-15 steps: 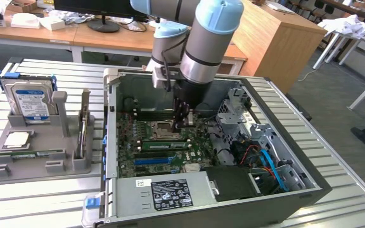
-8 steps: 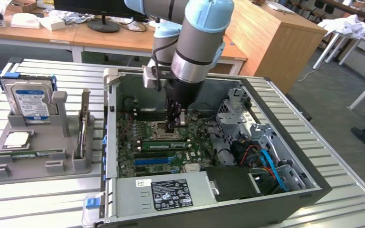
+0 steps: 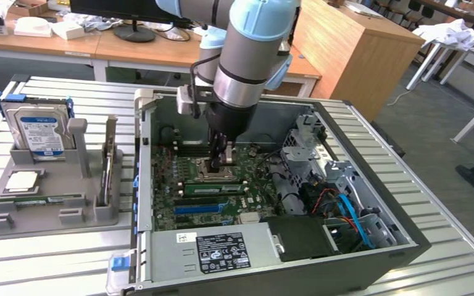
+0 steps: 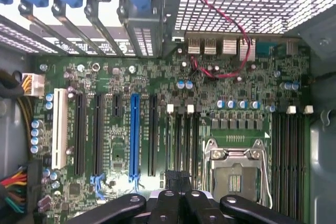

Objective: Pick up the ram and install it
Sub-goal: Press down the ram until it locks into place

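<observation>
While the open computer case (image 3: 369, 246) sits on the slatted tabletop (image 3: 434, 203), my arm (image 3: 249, 55) reaches down inside it; my hand (image 3: 223, 161), fingers together and empty, hovers above the motherboard (image 3: 220, 197), where the ram (image 3: 214, 187) lies seated in its slot.

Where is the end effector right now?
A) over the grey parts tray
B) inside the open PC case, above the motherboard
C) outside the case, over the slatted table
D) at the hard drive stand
B: in the exterior view the end effector reaches down into the open PC case just above the motherboard, near the CPU socket; the grey tray sits apart on that view's left.
</observation>
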Robot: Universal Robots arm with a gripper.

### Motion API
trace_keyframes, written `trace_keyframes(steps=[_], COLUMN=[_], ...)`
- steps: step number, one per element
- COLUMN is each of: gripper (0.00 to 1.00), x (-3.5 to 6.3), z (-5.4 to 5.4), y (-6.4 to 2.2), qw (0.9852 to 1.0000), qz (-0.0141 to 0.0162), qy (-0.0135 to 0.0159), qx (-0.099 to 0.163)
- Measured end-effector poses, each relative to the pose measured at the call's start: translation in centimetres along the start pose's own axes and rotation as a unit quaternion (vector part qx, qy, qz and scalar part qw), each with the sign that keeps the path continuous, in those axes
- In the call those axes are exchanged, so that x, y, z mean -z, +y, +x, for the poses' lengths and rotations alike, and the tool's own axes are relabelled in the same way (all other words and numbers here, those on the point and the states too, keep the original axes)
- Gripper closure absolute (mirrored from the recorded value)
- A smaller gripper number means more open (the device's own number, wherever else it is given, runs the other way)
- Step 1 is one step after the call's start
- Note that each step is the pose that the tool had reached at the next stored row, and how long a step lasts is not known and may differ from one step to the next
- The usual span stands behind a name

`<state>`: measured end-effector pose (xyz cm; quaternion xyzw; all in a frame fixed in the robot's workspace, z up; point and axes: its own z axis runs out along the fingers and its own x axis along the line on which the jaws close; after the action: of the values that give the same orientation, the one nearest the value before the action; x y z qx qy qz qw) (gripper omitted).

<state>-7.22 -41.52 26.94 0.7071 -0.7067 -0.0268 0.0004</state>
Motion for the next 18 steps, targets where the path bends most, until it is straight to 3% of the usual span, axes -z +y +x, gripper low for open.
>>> trace_keyframes(steps=[18], gripper=[0.90], x=[-0.11], z=[0.01], y=[0.91], qw=[1.0000], qz=[0.0008], qy=[0.0000], qx=[0.000])
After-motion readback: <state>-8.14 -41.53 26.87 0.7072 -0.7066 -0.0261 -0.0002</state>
